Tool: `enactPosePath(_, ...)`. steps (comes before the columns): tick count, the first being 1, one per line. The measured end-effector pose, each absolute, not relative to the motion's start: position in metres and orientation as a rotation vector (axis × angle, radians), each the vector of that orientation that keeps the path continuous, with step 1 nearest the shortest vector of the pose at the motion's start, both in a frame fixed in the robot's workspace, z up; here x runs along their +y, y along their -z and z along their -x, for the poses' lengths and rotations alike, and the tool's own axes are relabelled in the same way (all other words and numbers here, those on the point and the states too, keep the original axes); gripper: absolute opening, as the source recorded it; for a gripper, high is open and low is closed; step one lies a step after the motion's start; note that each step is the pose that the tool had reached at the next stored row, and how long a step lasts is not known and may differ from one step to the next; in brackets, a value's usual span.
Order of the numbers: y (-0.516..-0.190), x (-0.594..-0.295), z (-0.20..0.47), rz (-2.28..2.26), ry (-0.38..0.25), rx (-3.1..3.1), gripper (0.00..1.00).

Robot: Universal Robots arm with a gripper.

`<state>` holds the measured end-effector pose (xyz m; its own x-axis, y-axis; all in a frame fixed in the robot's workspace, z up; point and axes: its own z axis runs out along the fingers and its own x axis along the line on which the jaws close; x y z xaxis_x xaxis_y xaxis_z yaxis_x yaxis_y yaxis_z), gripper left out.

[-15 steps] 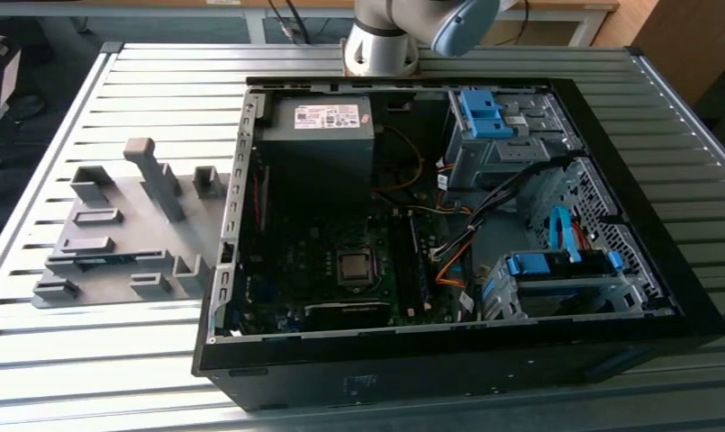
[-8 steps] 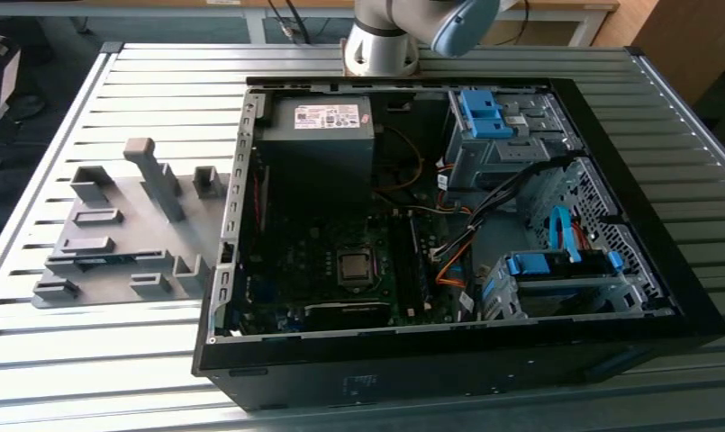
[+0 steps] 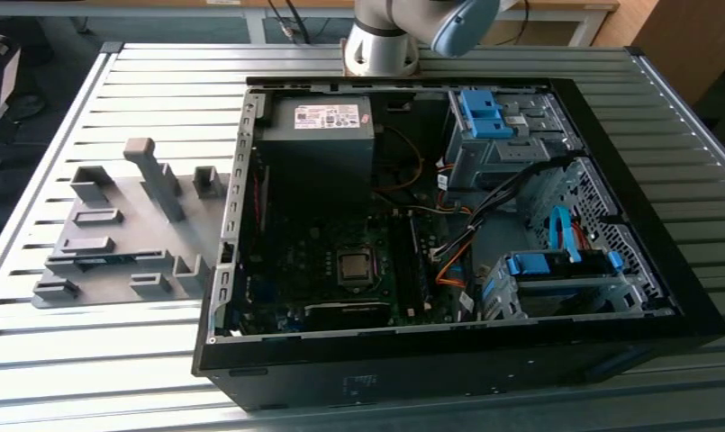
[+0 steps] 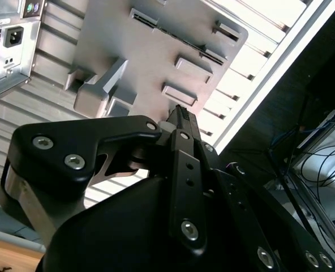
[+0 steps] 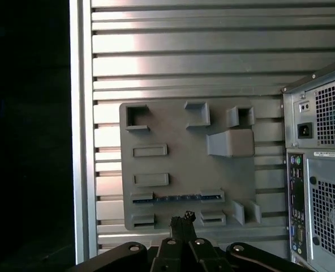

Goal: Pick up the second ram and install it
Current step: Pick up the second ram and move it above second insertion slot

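- One slatted table (image 3: 49, 360) carried everything. The plate seemed only to lie on it, so any sideways shove from me could have slid the plate and spoiled my aim.
- Next came the open computer case (image 3: 458, 355), on the exterior view's right of the plate. Loose cables (image 3: 512, 189) crossed its inside, and a carried stick could have snagged on them.
- Beside the case lay the grey holder plate (image 5: 184, 153). Its tall block (image 5: 230, 143) rose well above the other blocks, so a low or skewed approach could have struck it.
- My gripper (image 5: 184, 217) hung above the plate, roughly over the stick's line. My jaws were pressed together and held nothing. Coming down like that, my fingertips (image 4: 180, 110) would have landed on the stick's upper edge instead of either side of it. I judged this the likeliest way to chip it or jam it in its seat.
- Smallest was the second ram (image 5: 179, 198), standing on edge between two holder blocks on the plate, untouched. A grip taken off its middle could have let it tilt, and a tilted stick would have seated badly.
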<state>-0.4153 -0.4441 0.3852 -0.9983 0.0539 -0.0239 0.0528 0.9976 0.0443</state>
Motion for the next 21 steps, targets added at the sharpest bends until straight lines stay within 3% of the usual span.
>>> enactPosePath(21,-0.3852,-0.4441,0.4161,-0.013,-0.069,3.117,0.11)
